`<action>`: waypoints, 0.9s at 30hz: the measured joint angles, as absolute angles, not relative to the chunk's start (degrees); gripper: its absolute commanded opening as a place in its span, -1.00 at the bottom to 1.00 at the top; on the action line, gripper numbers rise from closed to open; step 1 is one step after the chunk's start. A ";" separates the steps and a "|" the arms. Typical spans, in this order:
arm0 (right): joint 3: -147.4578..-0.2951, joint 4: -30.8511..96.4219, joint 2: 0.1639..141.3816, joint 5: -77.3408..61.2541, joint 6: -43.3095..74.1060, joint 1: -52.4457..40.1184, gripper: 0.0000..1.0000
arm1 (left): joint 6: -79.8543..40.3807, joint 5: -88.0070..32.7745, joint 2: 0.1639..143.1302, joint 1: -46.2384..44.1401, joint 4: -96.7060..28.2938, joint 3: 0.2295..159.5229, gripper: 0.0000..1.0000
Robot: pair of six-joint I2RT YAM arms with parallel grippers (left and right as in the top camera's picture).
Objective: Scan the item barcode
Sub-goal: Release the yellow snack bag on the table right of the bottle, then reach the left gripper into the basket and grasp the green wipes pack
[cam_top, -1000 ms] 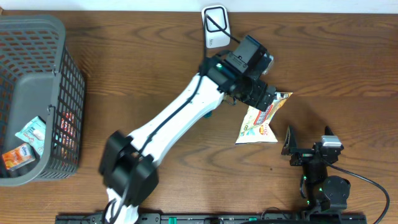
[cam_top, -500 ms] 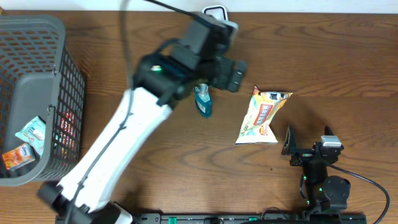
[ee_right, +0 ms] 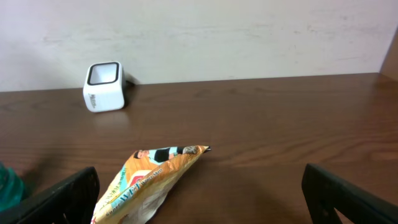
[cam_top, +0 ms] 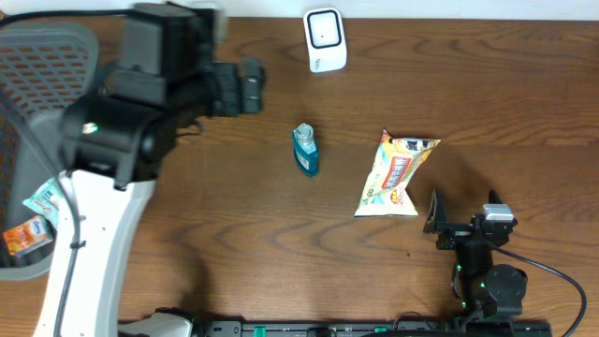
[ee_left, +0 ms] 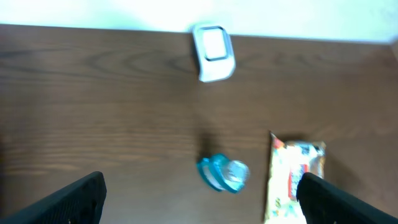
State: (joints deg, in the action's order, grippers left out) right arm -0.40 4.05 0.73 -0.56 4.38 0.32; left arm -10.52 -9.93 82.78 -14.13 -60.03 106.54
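Fetch step, I judge: the left pincer (cam_top: 251, 88) hangs wide and empty near the basket (cam_top: 47, 51) holding small packets (cam_top: 42, 202) — the snack packet (cam_top: 393, 175) lies well off, just ahead of the wide right pincer (cam_top: 463, 213). Next — grasp one, present its barcode to the scanner (cam_top: 325, 39).

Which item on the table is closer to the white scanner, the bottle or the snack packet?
The small blue plastic bottle; it sits nearer the white box-shaped scanner than the yellow snack packet does.

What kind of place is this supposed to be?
Probably a mock shop checkout on a wooden table: a white barcode scanner, a grey shopping basket holding packets, and a snack bag and small blue bottle laid out.
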 measured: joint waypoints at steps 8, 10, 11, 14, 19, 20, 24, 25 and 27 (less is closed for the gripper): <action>-0.40 4.05 0.73 -0.56 4.38 0.32 0.98 | -10.63 -8.32 79.00 -0.51 -60.29 106.54 0.96; -0.40 4.05 0.73 -0.56 4.38 0.32 0.99 | -11.84 -5.65 78.41 2.81 -60.73 106.56 0.96; -0.40 4.05 0.73 -0.56 4.38 0.32 0.98 | -12.88 -3.90 78.19 4.67 -61.34 106.61 0.96; -0.40 4.05 0.73 -0.56 4.38 0.32 0.99 | -18.31 1.56 77.95 11.57 -64.20 106.65 0.95; -0.40 4.05 0.73 -0.56 4.38 0.32 0.98 | -28.38 6.50 78.41 25.39 -68.62 106.65 0.95; -0.40 4.05 0.73 -0.56 4.38 0.32 0.99 | -30.00 6.90 78.59 27.97 -69.21 106.65 0.96; -0.40 4.05 0.73 -0.56 4.38 0.32 0.99 | -36.03 8.12 79.85 37.01 -71.57 106.54 0.96; -0.40 4.05 0.73 -0.56 4.38 0.32 0.99 | -37.32 8.25 80.27 38.59 -72.31 106.34 0.96; -0.40 4.05 0.73 -0.56 4.38 0.32 0.99 | -39.59 8.51 81.43 41.32 -73.54 105.06 0.96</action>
